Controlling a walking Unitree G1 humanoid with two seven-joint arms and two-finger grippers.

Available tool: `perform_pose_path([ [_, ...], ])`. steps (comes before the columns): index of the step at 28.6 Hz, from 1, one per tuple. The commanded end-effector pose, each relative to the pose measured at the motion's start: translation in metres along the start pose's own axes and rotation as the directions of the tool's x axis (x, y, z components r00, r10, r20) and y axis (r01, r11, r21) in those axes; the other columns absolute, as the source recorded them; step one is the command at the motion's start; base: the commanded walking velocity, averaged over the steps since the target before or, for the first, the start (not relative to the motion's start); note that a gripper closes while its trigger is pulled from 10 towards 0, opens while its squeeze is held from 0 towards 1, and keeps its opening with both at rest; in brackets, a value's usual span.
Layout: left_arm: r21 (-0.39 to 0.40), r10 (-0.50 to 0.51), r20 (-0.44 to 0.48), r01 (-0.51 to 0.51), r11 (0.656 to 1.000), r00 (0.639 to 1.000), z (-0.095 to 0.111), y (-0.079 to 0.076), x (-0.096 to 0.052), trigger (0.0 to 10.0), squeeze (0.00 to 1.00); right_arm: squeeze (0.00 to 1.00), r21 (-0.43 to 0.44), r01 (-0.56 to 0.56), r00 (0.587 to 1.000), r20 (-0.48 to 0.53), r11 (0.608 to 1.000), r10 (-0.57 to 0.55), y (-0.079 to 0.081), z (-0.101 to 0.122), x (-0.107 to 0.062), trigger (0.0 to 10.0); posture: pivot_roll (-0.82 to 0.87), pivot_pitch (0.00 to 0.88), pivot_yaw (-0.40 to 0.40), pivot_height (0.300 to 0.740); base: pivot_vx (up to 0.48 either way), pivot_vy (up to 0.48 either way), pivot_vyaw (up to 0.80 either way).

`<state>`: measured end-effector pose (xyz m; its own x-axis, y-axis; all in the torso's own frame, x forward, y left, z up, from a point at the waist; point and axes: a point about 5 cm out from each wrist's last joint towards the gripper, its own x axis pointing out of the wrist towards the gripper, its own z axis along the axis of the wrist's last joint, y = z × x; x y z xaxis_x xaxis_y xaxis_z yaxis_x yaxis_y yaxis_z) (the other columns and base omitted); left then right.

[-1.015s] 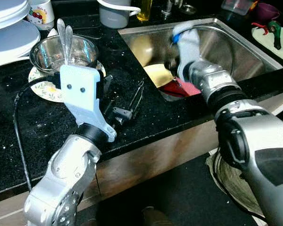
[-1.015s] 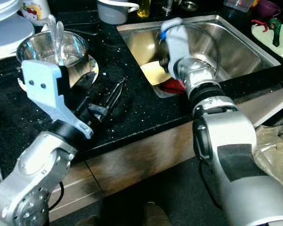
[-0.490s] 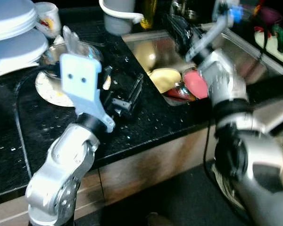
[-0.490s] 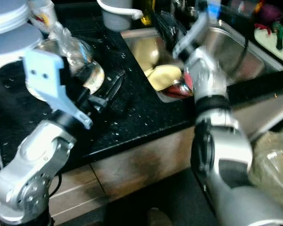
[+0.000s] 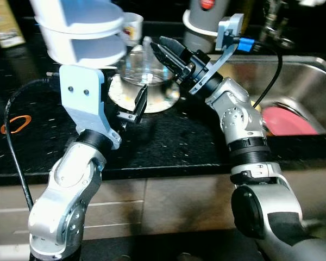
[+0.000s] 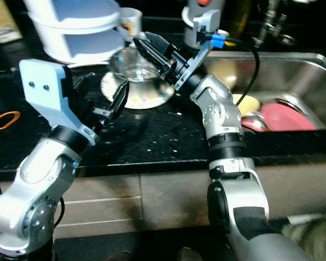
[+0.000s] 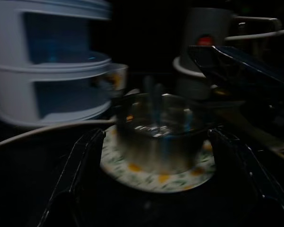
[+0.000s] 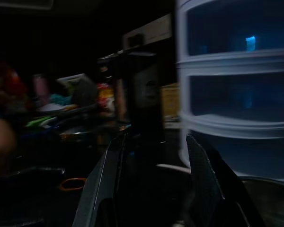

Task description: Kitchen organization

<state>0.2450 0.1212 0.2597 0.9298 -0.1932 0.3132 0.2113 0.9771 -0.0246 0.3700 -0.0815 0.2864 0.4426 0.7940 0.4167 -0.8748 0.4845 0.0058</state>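
A steel bowl point(image 5: 143, 64) with spoons point(image 5: 147, 43) standing in it sits on a floral plate point(image 5: 146, 97) on the black counter. My left gripper point(image 5: 133, 106) is held above the counter, short of the plate, open, its fingers point(image 7: 81, 161) spread wider than the bowl point(image 7: 160, 137) and nothing between them. My right gripper point(image 5: 160, 48) reaches from the sink side and hovers at the bowl's rim by the spoons, open; its fingers point(image 8: 106, 184) hold nothing I can make out.
A white stacked container point(image 5: 79, 27) and a mug point(image 5: 132, 26) stand just behind the bowl, a grey jug point(image 5: 205, 19) further right. The sink point(image 6: 307, 70) at right holds a red plate point(image 6: 287, 117) and a yellow one point(image 6: 249, 102). An orange ring point(image 6: 2, 119) lies at left.
The camera has shifted. My right arm has come up out of the sink and swung left to the bowl. My left gripper is now closer to the plate.
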Motion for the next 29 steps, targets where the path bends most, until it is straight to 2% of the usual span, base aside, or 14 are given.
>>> perform_pose_path([
  [1, 0.023, 0.043, -0.011, -0.043, 0.999, 0.999, -0.003, 0.005, -0.003, 10.0, 0.00, 0.00, -0.027, -0.012, 0.999, -0.032, 1.000, 0.012, 0.004, -0.002, 0.002, 10.0, 0.12, 0.037, -0.100, 0.732, 0.000, 0.000, 0.79],
  [5, 0.036, 0.086, -0.032, -0.085, 0.996, 0.996, -0.009, 0.010, -0.009, 10.0, 0.00, 0.00, -0.064, -0.025, 0.997, -0.068, 0.998, 0.021, 0.008, -0.005, 0.007, 10.0, 0.13, 0.036, -0.108, 0.732, 0.000, 0.000, 0.79],
  [10, 0.055, 0.093, -0.056, -0.090, 0.994, 0.994, -0.018, 0.008, -0.013, 10.0, 0.00, 0.00, -0.124, 0.001, 0.991, -0.130, 0.992, -0.017, 0.007, -0.011, 0.010, 10.0, 0.13, 0.035, -0.110, 0.732, 0.000, 0.000, 0.79],
  [11, 0.056, 0.092, -0.065, -0.088, 0.995, 0.994, -0.020, 0.007, -0.014, 10.0, 0.00, 0.00, -0.181, 0.022, 0.982, -0.178, 0.983, -0.055, 0.004, -0.016, 0.010, 10.0, 0.14, 0.034, -0.110, 0.732, 0.000, 0.000, 0.79],
  [18, 0.057, 0.089, -0.077, -0.085, 0.995, 0.993, -0.023, 0.005, -0.015, 10.0, 0.00, 0.00, -0.296, -0.026, 0.955, -0.289, 0.955, -0.063, 0.001, -0.018, 0.012, 10.0, 0.14, 0.034, -0.113, 0.732, 0.000, 0.000, 0.00],
  [19, 0.058, 0.090, -0.077, -0.086, 0.995, 0.993, -0.024, 0.005, -0.016, 10.0, 0.00, 0.00, -0.336, -0.039, 0.946, -0.317, 0.941, -0.074, -0.002, -0.015, 0.013, 10.0, 0.14, 0.034, -0.115, 0.732, 0.000, 0.000, 0.00],
  [20, 0.059, 0.091, -0.078, -0.087, 0.994, 0.993, -0.024, 0.006, -0.017, 10.0, 0.00, 0.00, -0.409, -0.051, 0.929, -0.355, 0.911, -0.107, -0.011, -0.003, 0.016, 10.0, 0.14, 0.032, -0.116, 0.732, 0.000, 0.000, 0.00],
  [21, 0.059, 0.091, -0.078, -0.087, 0.994, 0.993, -0.024, 0.006, -0.017, 10.0, 0.00, 0.00, -0.409, -0.051, 0.929, -0.355, 0.911, -0.107, -0.011, -0.003, 0.016, 10.0, 0.14, 0.032, -0.116, 0.732, 0.000, 0.000, 0.00],
  [22, 0.059, 0.091, -0.076, -0.087, 0.994, 0.993, -0.024, 0.005, -0.017, 10.0, 0.00, 0.00, -0.460, -0.069, 0.918, -0.376, 0.885, -0.124, -0.016, 0.009, 0.018, 10.0, 0.14, 0.031, -0.118, 0.732, 0.000, 0.000, 0.00],
  [24, 0.057, 0.086, -0.077, -0.081, 0.995, 0.993, -0.025, 0.004, -0.017, 10.0, 0.00, 0.00, -0.497, -0.122, 0.905, -0.412, 0.859, -0.110, -0.019, 0.021, 0.019, 10.0, 0.14, 0.031, -0.118, 0.732, 0.000, 0.000, 0.00],
  [27, 0.051, 0.064, -0.085, -0.060, 0.997, 0.994, -0.028, 0.000, -0.017, 10.0, 0.00, 0.00, -0.490, -0.248, 0.865, -0.500, 0.836, -0.037, -0.021, 0.031, 0.011, 10.0, 0.14, 0.030, -0.114, 0.732, 0.000, 0.000, 0.00],
  [28, 0.051, 0.064, -0.085, -0.060, 0.997, 0.994, -0.028, 0.000, -0.017, 10.0, 0.00, 0.00, -0.490, -0.248, 0.865, -0.500, 0.836, -0.037, -0.021, 0.031, 0.011, 10.0, 0.14, 0.030, -0.114, 0.732, 0.000, 0.000, 0.00],
  [29, 0.050, 0.058, -0.087, -0.054, 0.997, 0.994, -0.028, 0.000, -0.017, 10.0, 0.00, 0.00, -0.475, -0.301, 0.842, -0.539, 0.827, -0.003, -0.022, 0.032, 0.007, 10.0, 0.14, 0.030, -0.113, 0.732, 0.000, 0.000, 0.00],
])
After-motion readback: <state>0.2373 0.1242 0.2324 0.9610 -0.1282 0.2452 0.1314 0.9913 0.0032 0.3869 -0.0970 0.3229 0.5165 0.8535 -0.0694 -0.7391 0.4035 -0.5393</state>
